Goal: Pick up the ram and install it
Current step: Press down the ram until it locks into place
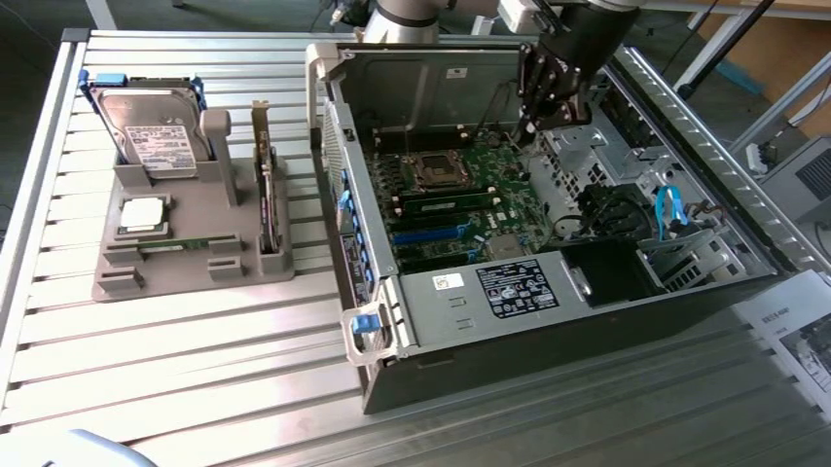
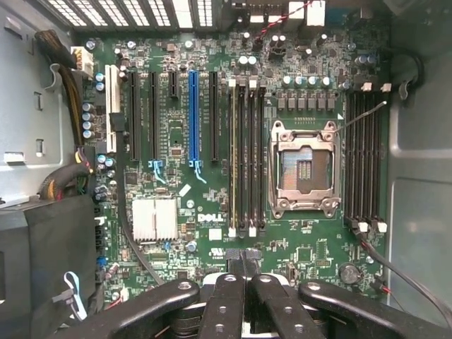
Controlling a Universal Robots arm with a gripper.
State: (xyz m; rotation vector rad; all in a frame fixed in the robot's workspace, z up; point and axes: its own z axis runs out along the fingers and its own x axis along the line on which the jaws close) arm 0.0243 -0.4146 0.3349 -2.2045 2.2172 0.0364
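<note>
Slatted aluminium table (image 1: 195, 370), one open PC case (image 1: 442, 311) lying on its side. The gripper (image 1: 530, 131) (image 2: 244, 265) hangs over the motherboard (image 2: 176, 240) inside the case, fingers pinched fully together and empty as far as I can see. One ram stick (image 1: 175, 245) stands on its long edge in the grey holder (image 1: 130, 277) beside the case, on the exterior view's left. A second ram stick (image 1: 449, 202) looks seated inside the case. I'd say pickup isn't started, and grabbing it needs open fingers squared to its thin edges. The holder also has one hard drive (image 1: 150, 131), one processor (image 1: 143, 214) and one expansion card (image 1: 268, 195).
</note>
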